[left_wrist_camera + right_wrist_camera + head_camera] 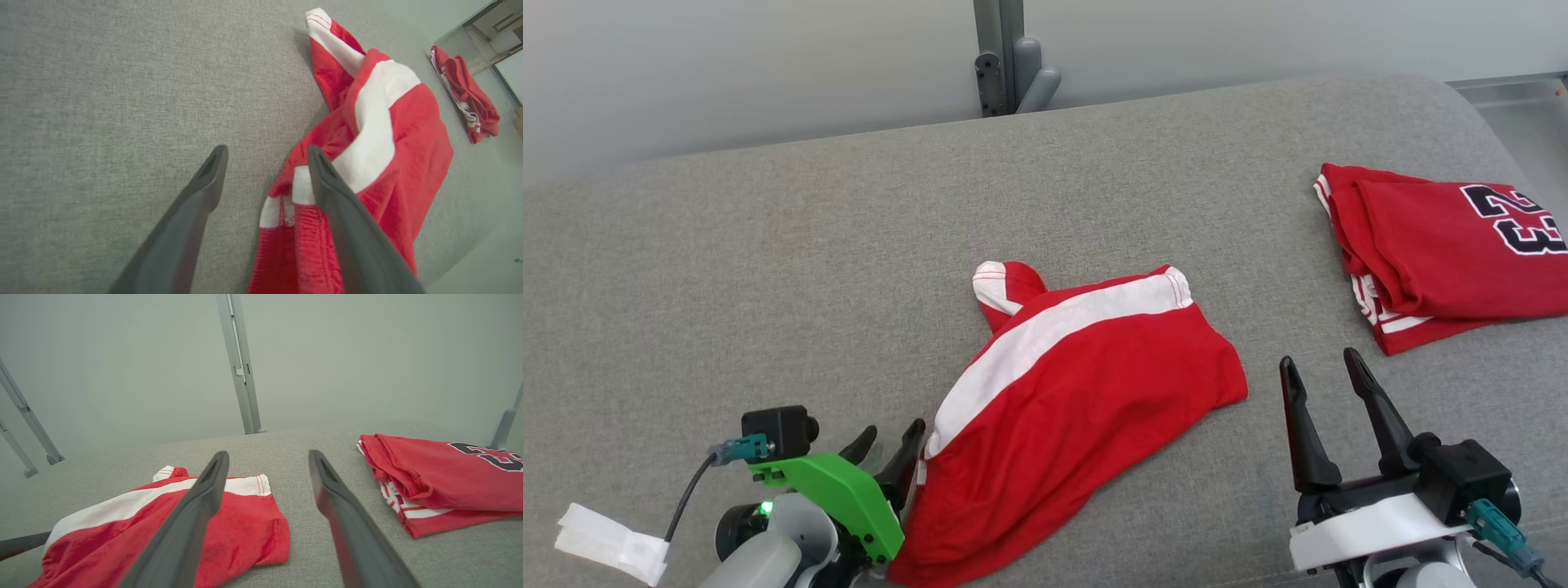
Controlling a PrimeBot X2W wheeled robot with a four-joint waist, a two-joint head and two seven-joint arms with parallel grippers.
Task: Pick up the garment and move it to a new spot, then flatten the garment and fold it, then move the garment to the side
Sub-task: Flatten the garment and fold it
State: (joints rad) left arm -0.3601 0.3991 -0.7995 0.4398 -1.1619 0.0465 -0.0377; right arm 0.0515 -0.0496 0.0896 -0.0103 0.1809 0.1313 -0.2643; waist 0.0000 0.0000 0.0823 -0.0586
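At the lower left of the head view, the left gripper (pixel 894 429) sits low on the grey cloth-covered counter (pixel 768 286), its two dark fingers apart with nothing between them. The left wrist view shows one finger over the ribbed waistband end of the red shorts (pixel 408 163), apparently touching it, and the other over bare cloth beside them. The likely risk is a poor bite. If the fingers close here they may catch only a thin edge of the waistband, or nothing, and the shorts could slip free when lifted. They could also pinch the counter's cover along with the fabric.

The shorts (pixel 1078 392) lie crumpled mid-counter, white side stripe up and one leg twisted under at the far end. The right gripper (pixel 1319 359) hovers near the shorts' other side, its fingers wide apart and empty. Beyond it, well apart from the shorts, lies a folded red jersey (pixel 1445 261) numbered 23. A sweeping move to the right could disturb it.
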